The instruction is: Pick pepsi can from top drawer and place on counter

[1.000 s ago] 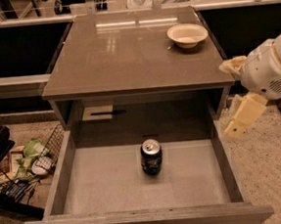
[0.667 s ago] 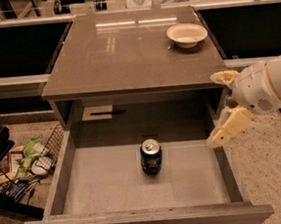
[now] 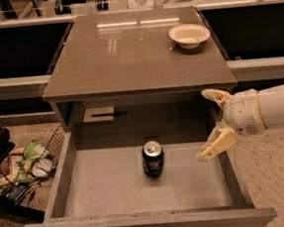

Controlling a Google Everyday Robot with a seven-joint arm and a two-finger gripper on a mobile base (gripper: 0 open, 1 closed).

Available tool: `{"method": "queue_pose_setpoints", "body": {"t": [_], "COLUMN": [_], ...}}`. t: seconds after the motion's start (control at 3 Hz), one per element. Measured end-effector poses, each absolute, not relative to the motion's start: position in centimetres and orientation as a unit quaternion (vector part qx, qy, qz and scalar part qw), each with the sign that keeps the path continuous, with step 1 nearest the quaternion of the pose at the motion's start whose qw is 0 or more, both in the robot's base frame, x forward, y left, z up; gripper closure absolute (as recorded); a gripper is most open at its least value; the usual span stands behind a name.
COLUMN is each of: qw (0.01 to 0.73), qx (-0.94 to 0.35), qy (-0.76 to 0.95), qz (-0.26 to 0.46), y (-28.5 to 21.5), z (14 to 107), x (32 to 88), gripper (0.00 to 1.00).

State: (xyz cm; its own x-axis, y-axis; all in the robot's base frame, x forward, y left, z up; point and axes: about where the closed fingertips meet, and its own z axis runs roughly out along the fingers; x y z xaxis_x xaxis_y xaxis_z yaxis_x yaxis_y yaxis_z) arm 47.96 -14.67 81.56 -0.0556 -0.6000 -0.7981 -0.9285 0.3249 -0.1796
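The pepsi can [image 3: 152, 159] stands upright near the middle of the open top drawer [image 3: 113, 187], on its pale grey floor. The counter [image 3: 126, 52] lies above and behind the drawer. My gripper [image 3: 208, 124] comes in from the right, over the drawer's right wall. It is open, with one cream finger [image 3: 215, 95] up near the counter's edge and the other [image 3: 215, 145] lower, over the drawer. It is to the right of the can and apart from it. It holds nothing.
A white bowl [image 3: 189, 34] sits on the counter's far right. A wire basket with packets [image 3: 32, 160] stands on the floor at the left of the drawer. Dark shelves flank the cabinet on both sides.
My gripper has moved left, from beside the cabinet's right edge to over the drawer's right wall, closer to the can. The can has not moved.
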Motion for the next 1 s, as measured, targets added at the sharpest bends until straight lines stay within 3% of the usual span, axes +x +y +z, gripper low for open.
{"method": "queue_pose_setpoints", "body": {"t": [0.33, 1.0], "qw": [0.418, 0.449], "qx": [-0.548, -0.525], "qy": [0.697, 0.666], "qz": [0.196, 0.284], "y": [-14.6, -7.8], "z": [81.5, 76.1], "x": [48.0, 49.0], "gripper": [0.0, 0.0]}}
